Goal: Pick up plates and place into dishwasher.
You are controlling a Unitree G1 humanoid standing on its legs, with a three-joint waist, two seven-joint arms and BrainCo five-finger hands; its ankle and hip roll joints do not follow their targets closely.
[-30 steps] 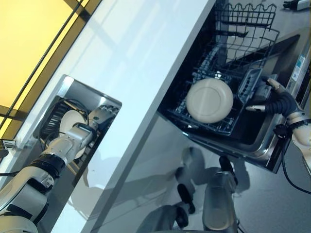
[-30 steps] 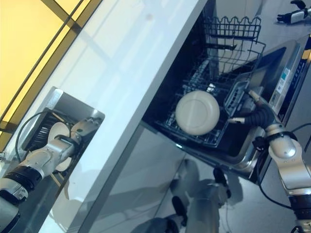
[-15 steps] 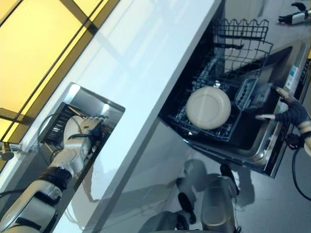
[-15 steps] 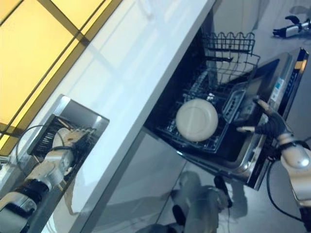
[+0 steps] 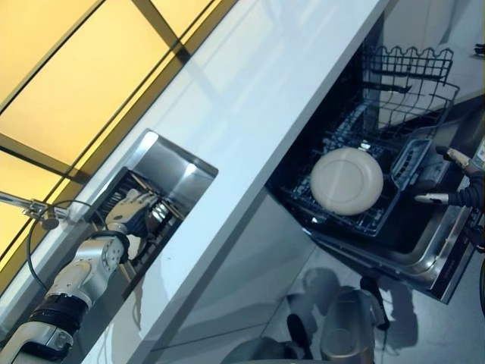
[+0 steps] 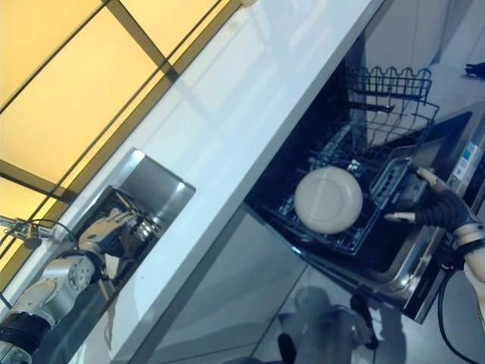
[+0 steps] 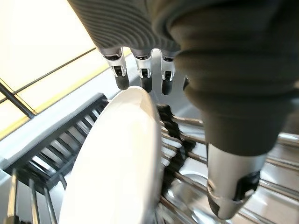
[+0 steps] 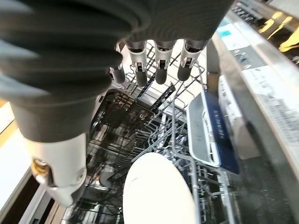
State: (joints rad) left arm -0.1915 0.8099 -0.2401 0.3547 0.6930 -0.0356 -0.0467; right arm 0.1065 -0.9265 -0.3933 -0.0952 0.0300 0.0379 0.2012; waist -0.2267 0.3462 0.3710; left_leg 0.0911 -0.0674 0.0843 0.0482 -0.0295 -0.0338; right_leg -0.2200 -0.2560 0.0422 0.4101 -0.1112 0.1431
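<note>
Left eye view: your left hand (image 5: 130, 211) is down in the sink (image 5: 178, 163) at about 8 o'clock, over the drying rack (image 5: 144, 199). From here you cannot tell whether its fingers have closed on anything. One white plate (image 5: 347, 180) already lies in the dishwasher's lower rack (image 5: 364, 220) at 3 o'clock, and your right hand (image 5: 464, 196) hovers just beside that rack, fingers spread, holding nothing.

Right eye view: the same layout, but the right hand (image 6: 439, 210) shows whole, thumb and fingers open above the dishwasher door (image 6: 424, 265). The white countertop (image 6: 250, 98) runs between the sink and the dishwasher.

Left wrist view: this is what the head views hide. A second white plate (image 7: 117, 172) stands on edge in the rack's slots, and your fingertips (image 7: 145, 85) reach over its upper rim while the thumb (image 7: 233, 193) stays well apart on the near side. The hand is still open, not gripping. Judging from this, bring the thumb in against the plate's face, curl the fingers behind the rim, and lift straight along the slot so the plate doesn't catch the rack wires (image 7: 187, 140).

Right wrist view: straight fingers (image 8: 160, 70) point into the lower rack, the loaded plate (image 8: 156, 193) lies below them, and the dark blue cutlery basket (image 8: 205, 126) sits beside it. Free slots remain past the plate.
</note>
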